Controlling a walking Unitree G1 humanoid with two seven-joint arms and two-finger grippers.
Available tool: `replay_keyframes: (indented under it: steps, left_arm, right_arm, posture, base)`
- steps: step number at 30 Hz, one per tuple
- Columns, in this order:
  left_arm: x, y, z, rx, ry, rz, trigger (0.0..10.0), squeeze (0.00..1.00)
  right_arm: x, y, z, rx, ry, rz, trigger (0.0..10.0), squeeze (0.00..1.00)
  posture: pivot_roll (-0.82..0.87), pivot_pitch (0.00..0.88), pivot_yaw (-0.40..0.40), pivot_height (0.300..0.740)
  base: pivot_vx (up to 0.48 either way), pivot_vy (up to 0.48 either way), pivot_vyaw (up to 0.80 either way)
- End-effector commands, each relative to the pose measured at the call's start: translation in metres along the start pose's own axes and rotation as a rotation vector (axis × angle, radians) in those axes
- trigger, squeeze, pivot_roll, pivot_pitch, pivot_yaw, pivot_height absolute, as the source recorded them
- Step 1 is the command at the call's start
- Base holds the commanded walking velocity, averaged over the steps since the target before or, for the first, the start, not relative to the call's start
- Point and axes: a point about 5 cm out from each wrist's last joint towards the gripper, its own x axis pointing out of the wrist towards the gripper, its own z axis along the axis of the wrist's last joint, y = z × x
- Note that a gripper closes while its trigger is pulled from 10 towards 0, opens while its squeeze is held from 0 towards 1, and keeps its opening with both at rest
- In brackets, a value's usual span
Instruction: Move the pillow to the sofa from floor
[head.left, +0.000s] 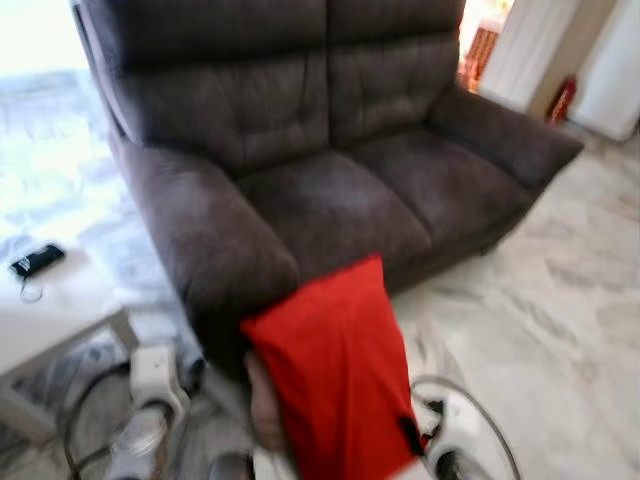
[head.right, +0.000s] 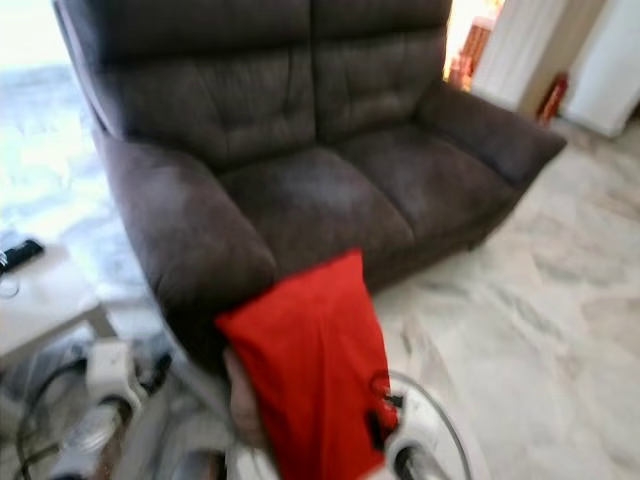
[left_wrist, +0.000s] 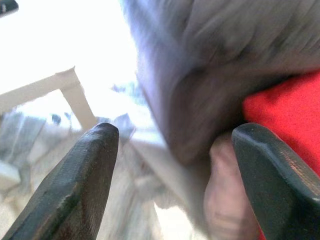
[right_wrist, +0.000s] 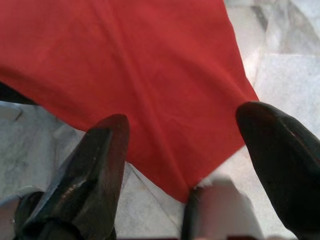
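Observation:
A red pillow (head.left: 335, 370) hangs tilted above the floor, just in front of the dark brown sofa (head.left: 330, 190) and below its left armrest (head.left: 205, 235). A beige part (head.left: 262, 405) shows at the pillow's lower left edge. My left gripper (left_wrist: 175, 130) is open, its fingers spread beside the armrest, with the pillow (left_wrist: 285, 107) a little to their right. My right gripper (right_wrist: 184, 115) is also open, and the pillow's red cloth (right_wrist: 125, 65) lies just past its fingertips. The black tip of the right gripper (head.left: 410, 435) touches the pillow's lower right side. All views but the right wrist view are blurred.
A white low table (head.left: 60, 310) with a black phone (head.left: 37, 260) stands on the left. Cables (head.left: 85, 400) loop near my left arm (head.left: 150, 390). Marble floor (head.left: 540, 330) spreads to the right. A red fire extinguisher (head.left: 561, 98) stands by the far wall.

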Motion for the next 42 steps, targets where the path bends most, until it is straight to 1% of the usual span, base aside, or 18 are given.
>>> replay_keyframes:
  steps: [1,7,9,15,16,22,25,26,27,32,35,38,41,42]
  left_arm:
    - [0.000,-0.016,-0.003,-0.013,0.011,-0.041,10.0,0.00]
    - [0.001,-0.019,-0.003,-0.019,0.017,-0.060,10.0,0.00]
    - [0.002,-0.022,-0.004,-0.018,0.032,-0.083,10.0,0.00]
    - [0.000,-0.028,-0.015,-0.052,0.119,-0.149,10.0,0.00]
    - [-0.001,-0.027,-0.017,-0.033,0.139,-0.140,10.0,0.00]
    - [0.003,-0.025,-0.011,-0.029,0.125,-0.129,10.0,0.00]
    - [0.004,-0.026,-0.009,-0.029,0.117,-0.130,10.0,0.00]
    - [0.005,-0.028,-0.008,-0.003,0.118,-0.140,10.0,0.00]
    - [0.005,-0.028,-0.008,0.005,0.118,-0.142,10.0,0.00]
    - [0.004,-0.031,-0.011,-0.006,0.130,-0.144,10.0,0.00]
    - [0.004,-0.031,-0.010,-0.020,0.129,-0.136,10.0,0.00]
    - [0.006,-0.031,-0.007,-0.030,0.122,-0.135,10.0,0.00]
    - [0.008,-0.030,-0.003,-0.033,0.112,-0.139,10.0,0.00]
    - [0.009,-0.032,0.000,-0.040,0.103,-0.152,10.0,0.00]
  right_arm:
    - [-0.006,-0.017,-0.007,0.010,0.023,-0.054,10.0,0.00]
    - [-0.005,-0.017,-0.007,0.019,0.020,-0.059,10.0,0.00]
    - [-0.005,-0.017,-0.006,0.017,0.019,-0.059,10.0,0.00]
    - [-0.005,-0.016,-0.005,0.012,0.022,-0.058,10.0,0.00]
    - [-0.004,-0.015,-0.005,0.013,0.023,-0.058,10.0,0.00]
    - [-0.004,-0.013,-0.006,0.012,0.021,-0.055,10.0,0.00]
    - [-0.003,-0.008,-0.004,0.011,0.009,-0.046,10.0,0.00]
    - [-0.002,-0.005,-0.004,0.010,0.003,-0.042,10.0,0.00]
    - [-0.002,-0.004,-0.004,0.009,0.001,-0.041,10.0,0.00]
    - [-0.001,0.002,-0.001,0.000,-0.026,-0.027,10.0,0.00]
    - [0.001,0.004,0.006,0.000,-0.067,-0.015,10.0,0.00]
    - [0.000,-0.003,0.013,-0.012,-0.102,0.001,10.0,0.00]
    - [-0.003,-0.014,0.019,-0.014,-0.135,0.002,10.0,0.00]
    - [-0.003,-0.017,0.027,-0.018,-0.167,0.007,10.0,0.00]
  posture:
    - [0.04,0.000,-0.066,0.630]
    - [0.04,0.000,-0.066,0.630]
    - [0.04,0.000,-0.065,0.630]
    - [0.03,0.000,-0.065,0.630]
    - [0.04,0.000,-0.065,0.630]
    - [0.03,0.000,-0.069,0.630]
    - [0.03,0.000,-0.070,0.630]
    - [0.03,0.000,-0.073,0.630]
    - [0.03,0.000,-0.073,0.630]
    - [0.02,0.000,-0.074,0.630]
    - [0.01,0.000,-0.072,0.630]
    - [0.00,0.000,-0.074,0.630]
    - [0.00,0.000,-0.075,0.630]
    - [0.00,0.008,-0.076,0.630]
  base:
    - [0.274,0.000,0.00]
    - [0.273,0.000,0.00]
    - [0.124,0.000,0.00]
    - [0.000,0.000,0.00]
    - [0.000,0.000,0.00]
    - [0.000,0.000,0.00]
    - [0.000,0.000,0.00]
    - [0.000,0.000,0.00]
    - [0.000,0.000,0.00]
    - [0.000,0.000,0.00]
    - [0.000,0.000,0.00]
    - [0.000,0.000,0.00]
    - [0.000,0.000,0.00]
    - [0.000,0.000,0.00]
